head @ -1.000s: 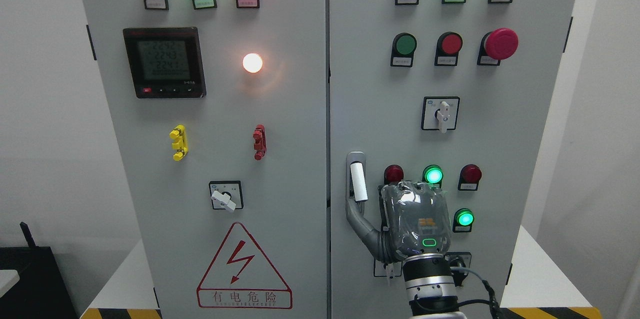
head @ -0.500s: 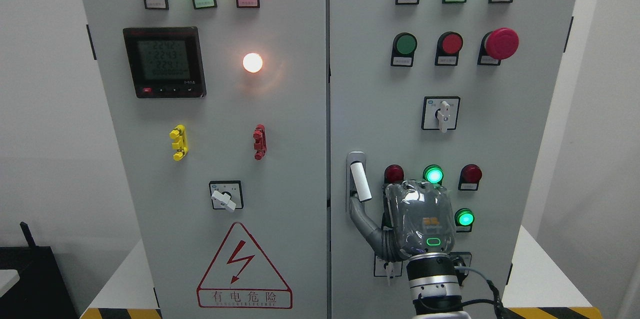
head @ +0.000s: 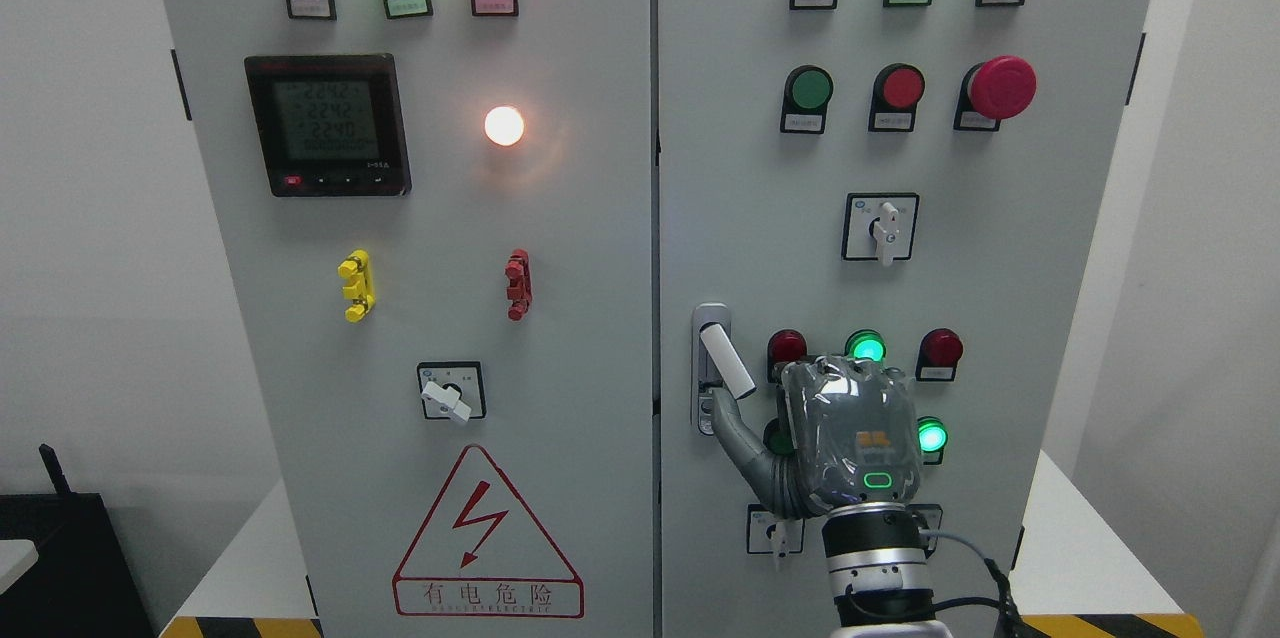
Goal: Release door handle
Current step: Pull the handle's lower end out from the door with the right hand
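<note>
Single view only, from my head camera; no second view to overlap with. It faces the grey two-door metal control cabinet [head: 560, 338] nearly square-on, close enough that both doors fill most of the frame, their tops cut off above the lamp row. The seam between the doors runs just right of centre. My right hand [head: 850, 443] enters from the bottom edge, right of the middle. White wall shows on both sides.
</note>
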### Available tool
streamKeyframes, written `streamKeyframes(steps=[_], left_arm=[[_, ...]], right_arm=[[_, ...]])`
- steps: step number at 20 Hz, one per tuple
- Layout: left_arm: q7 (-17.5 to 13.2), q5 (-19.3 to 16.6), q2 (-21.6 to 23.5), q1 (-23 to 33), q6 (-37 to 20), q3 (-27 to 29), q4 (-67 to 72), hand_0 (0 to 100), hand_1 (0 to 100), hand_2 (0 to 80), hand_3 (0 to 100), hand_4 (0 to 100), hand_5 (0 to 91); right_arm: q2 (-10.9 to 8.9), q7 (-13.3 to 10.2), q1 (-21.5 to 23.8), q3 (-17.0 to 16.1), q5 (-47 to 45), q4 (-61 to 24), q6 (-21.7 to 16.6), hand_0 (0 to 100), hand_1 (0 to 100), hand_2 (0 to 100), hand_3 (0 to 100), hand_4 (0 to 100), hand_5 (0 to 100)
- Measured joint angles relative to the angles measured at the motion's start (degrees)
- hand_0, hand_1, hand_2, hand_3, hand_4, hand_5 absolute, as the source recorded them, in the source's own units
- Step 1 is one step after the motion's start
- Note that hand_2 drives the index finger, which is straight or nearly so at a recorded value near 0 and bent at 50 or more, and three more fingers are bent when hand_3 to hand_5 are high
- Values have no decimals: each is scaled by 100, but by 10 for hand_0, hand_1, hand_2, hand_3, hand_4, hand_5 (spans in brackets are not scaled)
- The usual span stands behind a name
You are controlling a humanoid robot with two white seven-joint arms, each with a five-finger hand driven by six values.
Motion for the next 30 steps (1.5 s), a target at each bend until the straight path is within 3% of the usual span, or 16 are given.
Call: streamKeyframes(steps=[30], left_arm=[[0, 0, 0, -1, 0, 0, 0, 120, 389, 0, 0, 0, 0]], right_arm=[[-85, 2, 11, -100, 1, -37, 0, 419, 155, 948, 1000, 1000, 965]])
